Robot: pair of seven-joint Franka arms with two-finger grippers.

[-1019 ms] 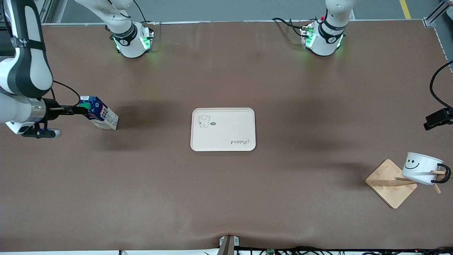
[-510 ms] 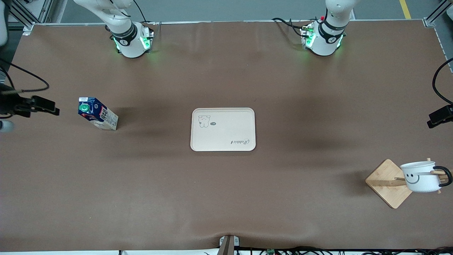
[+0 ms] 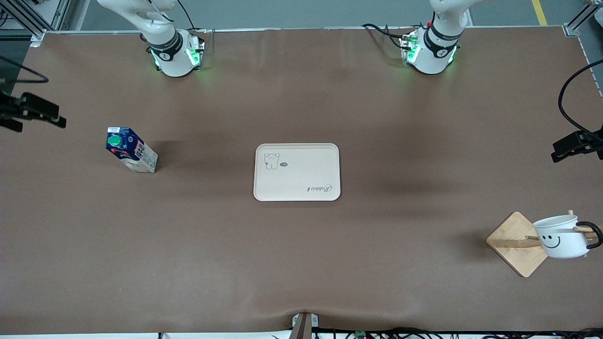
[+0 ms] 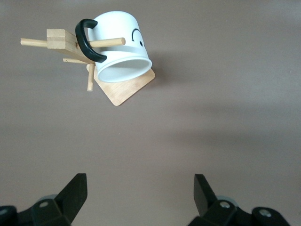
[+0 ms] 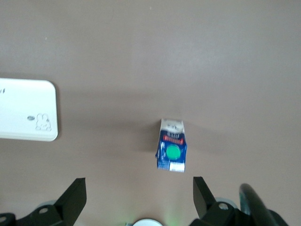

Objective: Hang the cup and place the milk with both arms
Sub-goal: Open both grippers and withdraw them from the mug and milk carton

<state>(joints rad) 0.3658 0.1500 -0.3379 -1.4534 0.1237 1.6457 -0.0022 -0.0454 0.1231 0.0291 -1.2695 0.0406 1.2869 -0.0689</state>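
White smiley cup (image 3: pixel 561 236) hung on wooden peg rack (image 3: pixel 517 243), milk carton (image 3: pixel 131 151) standing on brown table (image 3: pixel 301 263) apart from cream tray (image 3: pixel 297 172), left gripper (image 3: pixel 575 146) and right gripper (image 3: pixel 35 112) both spread wide, empty, above table ends.

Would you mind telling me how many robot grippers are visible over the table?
2. The right gripper is up near the milk's end; the left gripper is above the hung cup's end. Both are open.

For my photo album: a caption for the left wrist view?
White smiley cup hanging on wooden rack, left gripper open above.
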